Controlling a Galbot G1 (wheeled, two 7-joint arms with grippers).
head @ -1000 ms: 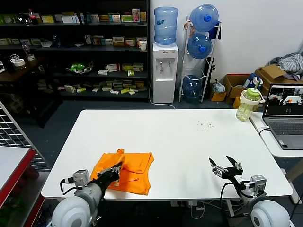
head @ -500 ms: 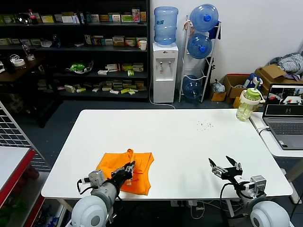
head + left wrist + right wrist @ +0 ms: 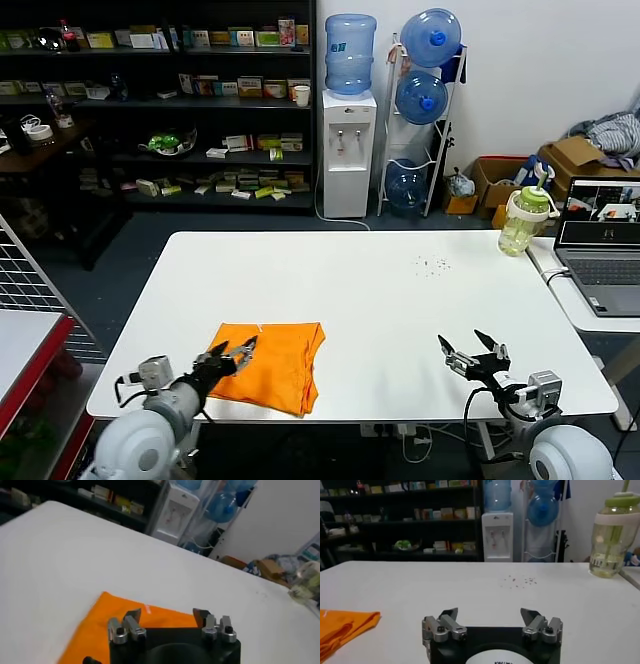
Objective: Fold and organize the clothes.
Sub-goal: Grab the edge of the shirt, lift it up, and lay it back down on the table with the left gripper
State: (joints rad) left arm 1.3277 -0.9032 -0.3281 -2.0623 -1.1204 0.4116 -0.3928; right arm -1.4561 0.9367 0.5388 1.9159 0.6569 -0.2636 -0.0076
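I've let go: my left end effector [image 3: 232, 355] now hangs open and empty at the T-shirt's [image 3: 272, 362] near-left edge. The T-shirt lies folded flat near the tabletop's [image 3: 380, 290] near-left corner. My right end effector [image 3: 472, 355] waits open, near-right.

Left arm reaches in low from the near left table edge, wrist angled forward and inward. Left gripper [image 3: 232, 354] sits low over the tabletop, fingers spread apart with nothing between them; in its wrist view [image 3: 167, 614] both fingertips stand well apart.

Right arm rests at the near right edge, forearm pointing forward. Right gripper [image 3: 467, 352] is likewise spread wide and empty [image 3: 489, 614], just above the table surface.
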